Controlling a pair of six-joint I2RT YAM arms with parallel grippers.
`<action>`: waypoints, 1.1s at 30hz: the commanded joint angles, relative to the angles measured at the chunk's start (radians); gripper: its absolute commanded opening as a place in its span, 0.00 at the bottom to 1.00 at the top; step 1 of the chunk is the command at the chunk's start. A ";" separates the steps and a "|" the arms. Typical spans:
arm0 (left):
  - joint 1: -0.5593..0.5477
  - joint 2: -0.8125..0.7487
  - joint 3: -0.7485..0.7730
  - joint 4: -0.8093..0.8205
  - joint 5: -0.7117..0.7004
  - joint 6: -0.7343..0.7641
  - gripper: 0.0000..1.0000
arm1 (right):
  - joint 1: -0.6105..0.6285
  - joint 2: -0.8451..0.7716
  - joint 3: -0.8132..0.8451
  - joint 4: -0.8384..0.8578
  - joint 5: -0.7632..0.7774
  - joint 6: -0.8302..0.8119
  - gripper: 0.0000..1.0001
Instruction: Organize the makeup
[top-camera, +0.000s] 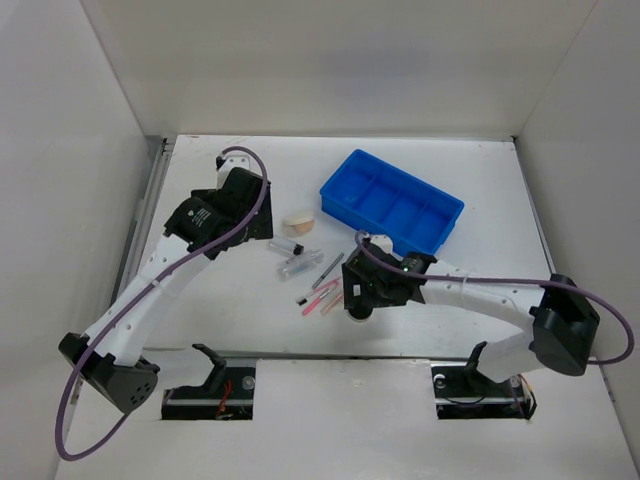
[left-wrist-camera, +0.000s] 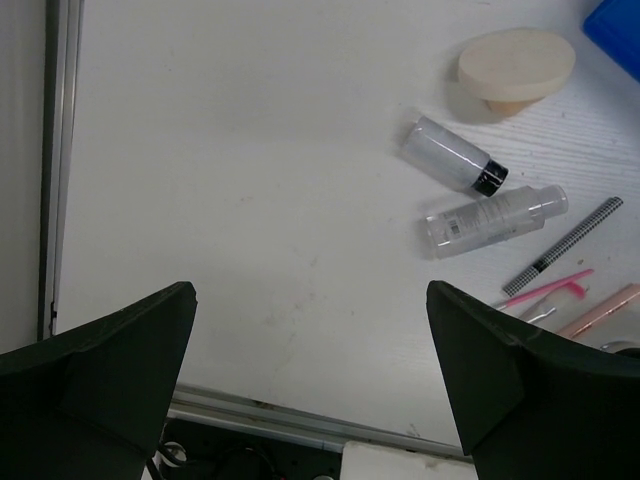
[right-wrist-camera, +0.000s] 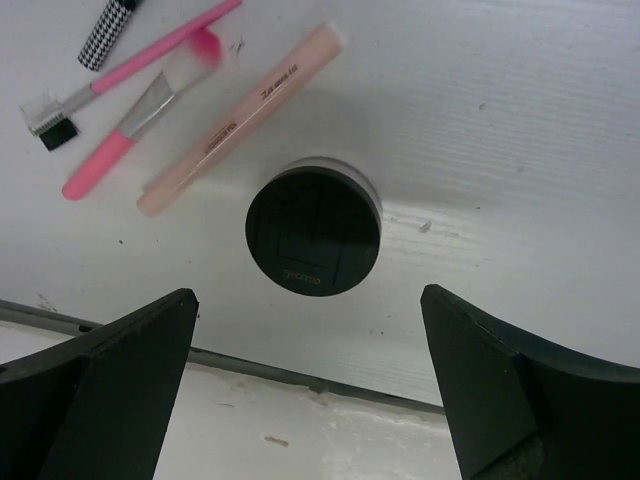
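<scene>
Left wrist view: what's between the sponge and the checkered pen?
A black-capped vial nearer the sponge, then a longer clear vial nearer the checkered pen. Seen in the left wrist view.

We get only a corner of the blue rectangular plastic tray (left-wrist-camera: 618, 28), cut by the left wrist view's edge. The black-and-white checked pen (right-wrist-camera: 108, 30) runs off the right wrist view's top. From above, the right gripper (top-camera: 358, 303) hides most of the round black compact (right-wrist-camera: 313, 231), and the thin pink sticks (top-camera: 318, 298) are too small to separate.
</scene>
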 joint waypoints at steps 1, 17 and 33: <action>-0.001 0.007 -0.021 -0.005 0.021 -0.017 1.00 | 0.031 0.037 -0.013 0.083 -0.002 -0.008 1.00; -0.001 0.016 -0.041 0.004 0.021 -0.026 1.00 | 0.051 0.212 -0.022 0.175 0.022 0.013 1.00; -0.001 0.016 -0.059 0.004 0.021 -0.026 1.00 | 0.051 0.247 -0.002 0.163 0.110 0.101 0.75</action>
